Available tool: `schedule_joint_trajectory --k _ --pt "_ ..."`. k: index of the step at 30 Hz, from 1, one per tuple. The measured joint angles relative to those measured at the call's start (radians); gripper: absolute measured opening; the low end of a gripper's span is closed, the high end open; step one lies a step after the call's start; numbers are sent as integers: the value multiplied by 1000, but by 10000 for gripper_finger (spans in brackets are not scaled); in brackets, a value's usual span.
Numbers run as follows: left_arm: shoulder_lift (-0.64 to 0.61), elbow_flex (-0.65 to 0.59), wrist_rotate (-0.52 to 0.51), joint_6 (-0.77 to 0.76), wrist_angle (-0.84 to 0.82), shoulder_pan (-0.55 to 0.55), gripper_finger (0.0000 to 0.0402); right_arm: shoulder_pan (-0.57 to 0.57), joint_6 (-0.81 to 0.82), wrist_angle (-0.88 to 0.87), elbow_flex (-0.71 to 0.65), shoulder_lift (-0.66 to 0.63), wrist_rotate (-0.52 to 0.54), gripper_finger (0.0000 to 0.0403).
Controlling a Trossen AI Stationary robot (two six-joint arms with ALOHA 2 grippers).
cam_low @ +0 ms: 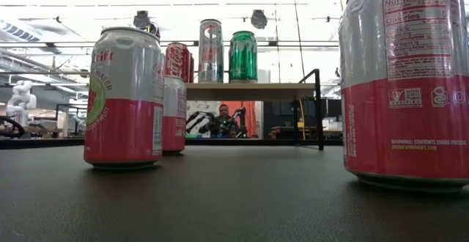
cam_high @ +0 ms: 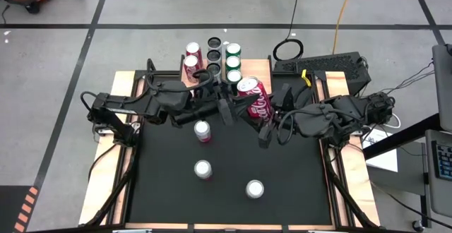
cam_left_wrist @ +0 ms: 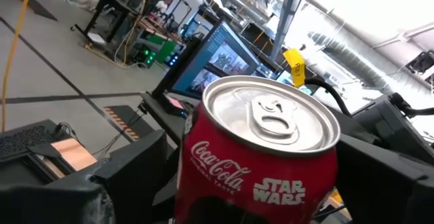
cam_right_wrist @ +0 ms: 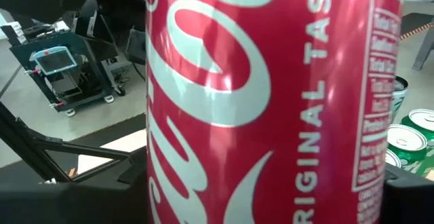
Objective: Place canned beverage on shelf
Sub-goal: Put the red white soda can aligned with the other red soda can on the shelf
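High view: we see Coke can [cam_high: 255,97] tilted, held up between both grippers just in front of shelf [cam_high: 263,66]. Right gripper [cam_high: 267,120] clamps it; left gripper [cam_high: 227,107] spread wide beside it, grip unclear. Three pink cans [cam_high: 203,130] stand on mat.

Low view: shelf carries silver can [cam_low: 211,50] and green can [cam_low: 243,56].

Wrist views: Coke can fills both.

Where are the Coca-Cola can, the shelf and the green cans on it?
Coca-Cola can [cam_high: 254,97], high view, red side wall.
Shelf [cam_low: 249,90], low view, front edge of board.
Green cans [cam_high: 233,62], high view, middle can's lid.
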Motion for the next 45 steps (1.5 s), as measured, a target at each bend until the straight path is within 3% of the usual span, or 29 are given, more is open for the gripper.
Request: schedule_joint_trajectory --k 9,22,33,45 --pt "0 0 6 5 3 0 313 -6 1 -1 0 0 -1 288" --pt "-2 -2 67 29 -7 1 308 -6 60 -7 0 -6 -113 369" --pt "-12 -2 107 37 -3 1 307 -6 66 -39 0 -20 -170 380" --pt "-72 -2 235 126 -38 13 307 -6 142 -191 0 -82 -440 380"
